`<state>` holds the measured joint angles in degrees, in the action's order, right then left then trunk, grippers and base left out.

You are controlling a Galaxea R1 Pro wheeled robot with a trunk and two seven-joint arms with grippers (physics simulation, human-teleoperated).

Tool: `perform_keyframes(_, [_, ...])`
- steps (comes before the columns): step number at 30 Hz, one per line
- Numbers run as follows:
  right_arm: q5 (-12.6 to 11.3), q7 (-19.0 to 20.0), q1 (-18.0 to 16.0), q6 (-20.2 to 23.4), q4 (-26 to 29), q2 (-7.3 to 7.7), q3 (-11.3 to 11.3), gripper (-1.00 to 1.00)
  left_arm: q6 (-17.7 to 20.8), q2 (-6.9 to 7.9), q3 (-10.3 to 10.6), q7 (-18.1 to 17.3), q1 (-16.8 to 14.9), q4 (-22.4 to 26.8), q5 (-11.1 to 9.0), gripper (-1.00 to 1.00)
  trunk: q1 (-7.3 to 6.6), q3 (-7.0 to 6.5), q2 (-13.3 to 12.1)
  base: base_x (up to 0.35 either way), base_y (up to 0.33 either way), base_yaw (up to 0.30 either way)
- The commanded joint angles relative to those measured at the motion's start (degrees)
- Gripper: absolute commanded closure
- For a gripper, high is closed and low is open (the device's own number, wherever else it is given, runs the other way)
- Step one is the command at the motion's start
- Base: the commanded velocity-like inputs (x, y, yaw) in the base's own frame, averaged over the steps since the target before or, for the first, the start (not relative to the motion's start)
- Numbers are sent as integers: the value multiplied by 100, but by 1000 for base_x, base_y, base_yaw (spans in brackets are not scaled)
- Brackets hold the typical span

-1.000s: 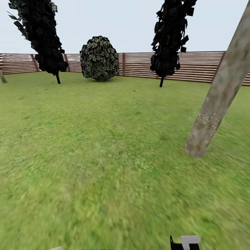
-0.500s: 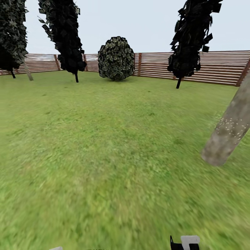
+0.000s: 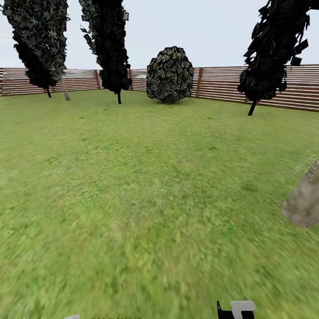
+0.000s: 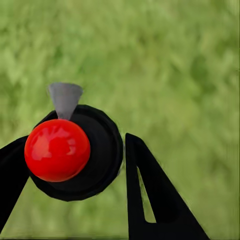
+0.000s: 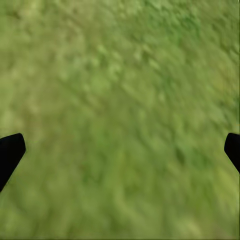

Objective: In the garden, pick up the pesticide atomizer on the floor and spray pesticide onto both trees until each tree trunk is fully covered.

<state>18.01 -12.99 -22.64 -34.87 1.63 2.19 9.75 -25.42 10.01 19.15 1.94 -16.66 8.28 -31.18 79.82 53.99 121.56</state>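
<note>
Left gripper (image 4: 75, 170) clamped on what seems the pesticide atomizer (image 4: 75, 152), red cap toward the camera, grass floor (image 5: 120, 100) beyond, right gripper (image 5: 120, 150) spread wide, holding nothing

A brown slatted fence (image 3: 221, 84) is running along the far edge under a pale sky (image 3: 199, 26). Three thin-trunked dark conifers (image 3: 108, 42) are standing before it, with a round leafy shrub (image 3: 170, 75) sitting between two of them, possibly touching the fence.
</note>
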Motion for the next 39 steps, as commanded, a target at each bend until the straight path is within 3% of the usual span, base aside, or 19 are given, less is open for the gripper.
perform_keyframes(1, [62, -28, -3, -14, -5, 0, 36, -100, -16, 1, 47, 22, -4, -1, -29, 100, -1, 5, 2, 0, 0, 279])
perform_keyframes(39, [62, -28, -3, -15, -5, 0, 33, -100, -16, -7, 54, 16, -4, -6, -20, 100, -1, 5, 2, 0, 0, 279])
